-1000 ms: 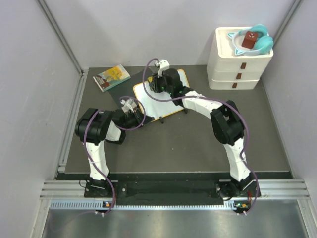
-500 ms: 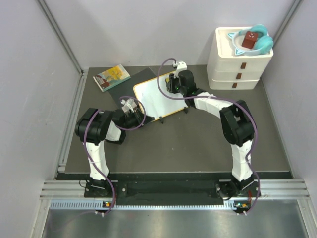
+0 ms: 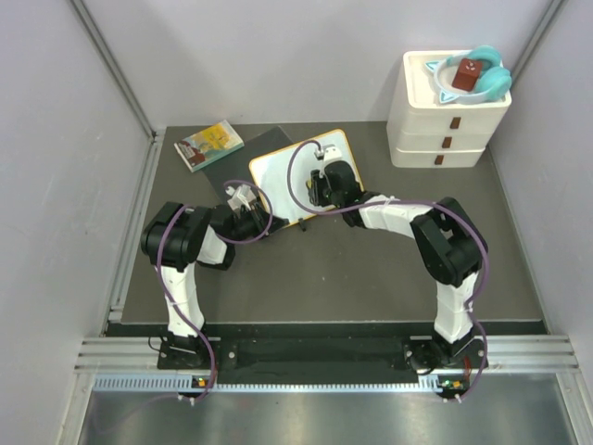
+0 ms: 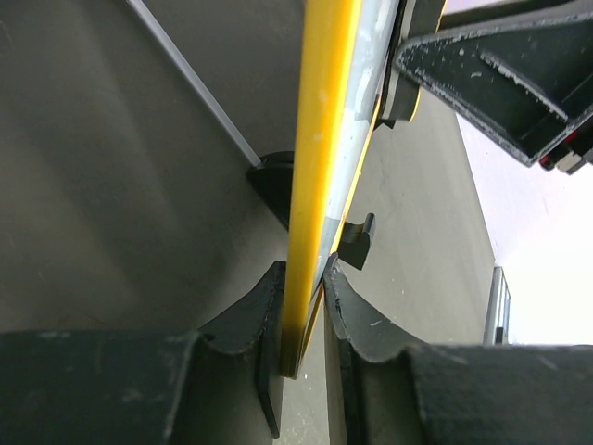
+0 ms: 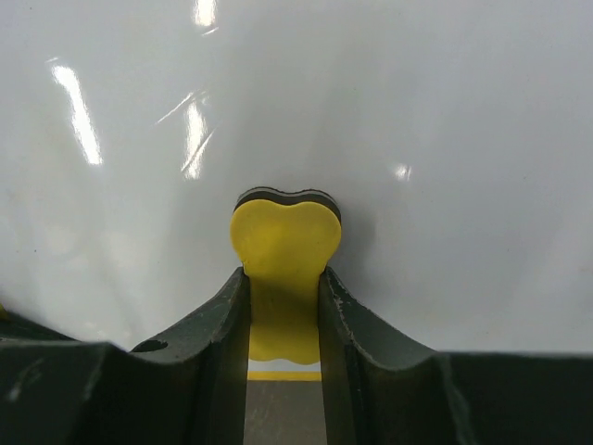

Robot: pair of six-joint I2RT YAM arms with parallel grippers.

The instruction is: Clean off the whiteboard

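The left pincer point(image 4: 302, 311) clamps the whiteboard point(image 3: 278, 181) frame; right pincer point(image 5: 283, 287) grips a yellow eraser point(image 5: 285, 236) against it.

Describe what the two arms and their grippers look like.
The left arm and the right arm both have white links joined by bulky black joints, with a purple cable looping along each. The left gripper and the right gripper each have two matte black fingers, lightly scuffed, tapering towards the tips.

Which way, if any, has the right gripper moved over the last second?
Yes. The right gripper, holding the eraser, has come toward the near edge of the whiteboard and slightly right, judged against the book.
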